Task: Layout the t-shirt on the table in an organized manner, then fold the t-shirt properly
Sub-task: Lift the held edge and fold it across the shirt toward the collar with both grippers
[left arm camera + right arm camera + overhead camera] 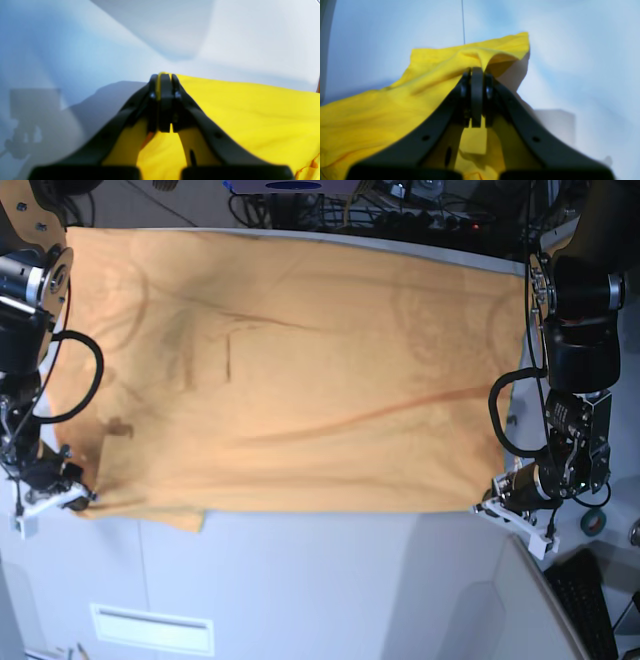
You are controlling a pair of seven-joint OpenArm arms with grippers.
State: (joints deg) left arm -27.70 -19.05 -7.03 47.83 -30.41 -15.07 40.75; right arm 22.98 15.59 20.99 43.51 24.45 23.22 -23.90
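The soft, limp t-shirt (290,380) is clamped at lower-frame corners by left gripper (162,80) and right gripper (477,72).

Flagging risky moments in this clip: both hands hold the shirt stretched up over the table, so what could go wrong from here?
1. The left hand pinches only the very edge of the t-shirt; a tug could pull it free.
2. The corner beyond the right hand flops over loosely and might lay down folded.
3. The lower hem sags unevenly over the table, so wrinkles may set when lowered.
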